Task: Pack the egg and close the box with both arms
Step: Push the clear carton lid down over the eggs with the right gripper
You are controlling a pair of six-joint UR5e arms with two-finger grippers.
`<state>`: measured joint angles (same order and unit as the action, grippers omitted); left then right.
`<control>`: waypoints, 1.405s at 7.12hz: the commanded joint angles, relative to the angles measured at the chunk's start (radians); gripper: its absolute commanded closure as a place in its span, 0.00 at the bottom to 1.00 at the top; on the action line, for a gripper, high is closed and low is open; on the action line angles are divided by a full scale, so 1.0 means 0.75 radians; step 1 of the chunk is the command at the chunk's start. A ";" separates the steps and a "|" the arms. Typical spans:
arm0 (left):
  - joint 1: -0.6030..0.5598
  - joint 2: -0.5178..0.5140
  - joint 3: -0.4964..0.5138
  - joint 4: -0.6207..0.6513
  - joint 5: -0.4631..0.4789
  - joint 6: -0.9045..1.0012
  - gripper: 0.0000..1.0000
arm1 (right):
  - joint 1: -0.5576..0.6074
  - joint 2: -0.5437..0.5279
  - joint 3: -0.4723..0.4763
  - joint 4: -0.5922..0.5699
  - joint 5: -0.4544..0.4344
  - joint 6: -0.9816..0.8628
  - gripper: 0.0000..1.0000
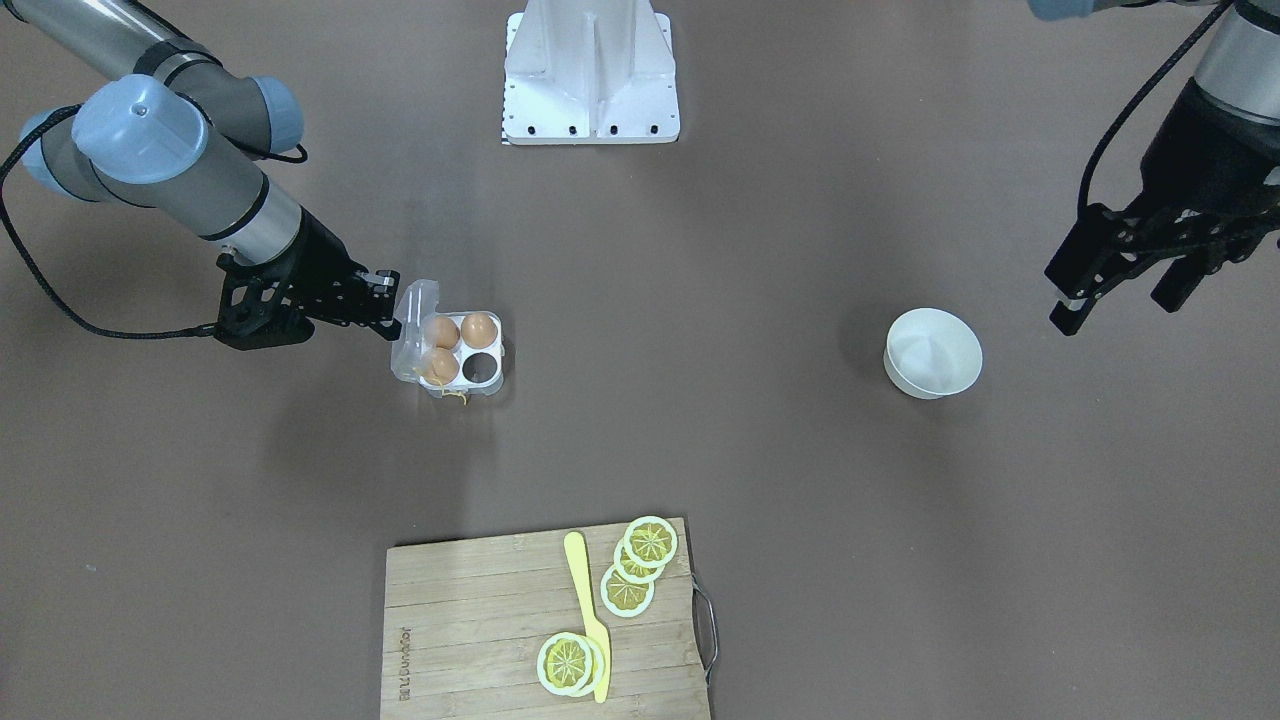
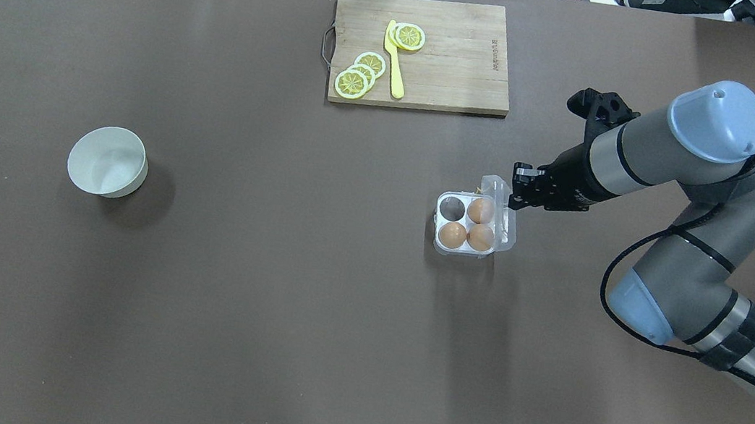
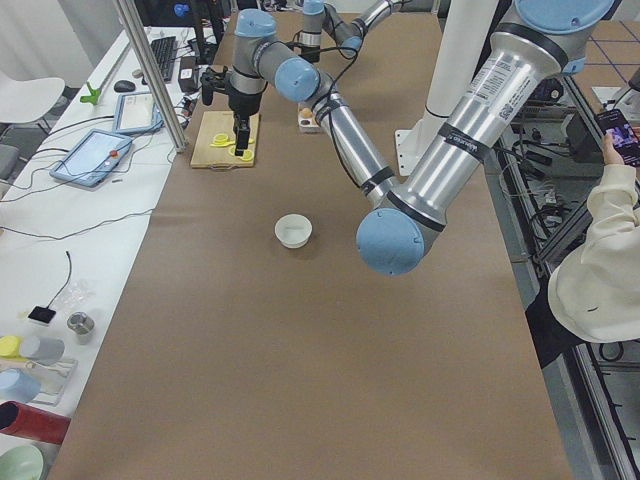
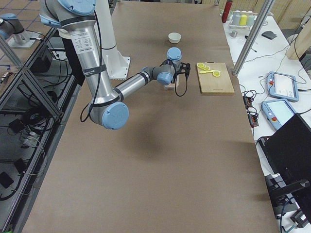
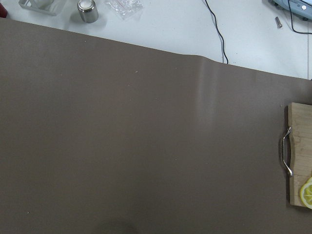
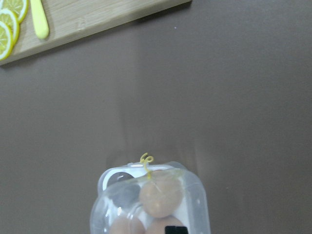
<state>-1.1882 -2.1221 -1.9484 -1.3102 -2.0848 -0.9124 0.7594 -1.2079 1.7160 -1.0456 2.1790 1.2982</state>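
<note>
A robotics lab, by every sign: long desk (image 3: 300, 380) under brown covering, two robot arms (image 3: 470, 120) around a white base plate (image 1: 592, 75), metal frame posts (image 3: 150, 75), control tablets (image 4: 281, 83) and loose cables (image 5: 217, 34) on the side bench, seated operator (image 3: 600, 270) alongside.

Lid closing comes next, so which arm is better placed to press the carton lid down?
Right, I'd say. The right fingers are right beside the raised lid of the box; the left fingers hang open far off, beyond the white bowl.
</note>
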 commanded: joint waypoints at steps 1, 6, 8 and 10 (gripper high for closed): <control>-0.005 0.003 0.000 0.000 0.000 0.006 0.02 | -0.067 0.113 -0.064 -0.001 -0.011 0.077 1.00; -0.005 0.033 0.004 -0.004 -0.002 0.008 0.02 | -0.068 0.215 -0.055 -0.013 -0.011 0.136 1.00; -0.007 0.155 -0.022 -0.008 0.004 0.223 0.02 | 0.004 0.216 -0.028 -0.015 -0.003 0.198 0.00; -0.052 0.262 -0.008 -0.148 -0.002 0.292 0.02 | 0.140 0.214 0.017 -0.123 0.066 0.149 0.00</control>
<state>-1.2070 -1.9750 -1.9589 -1.3619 -2.0816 -0.7250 0.8000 -1.0473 1.7088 -1.0886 2.1929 1.4330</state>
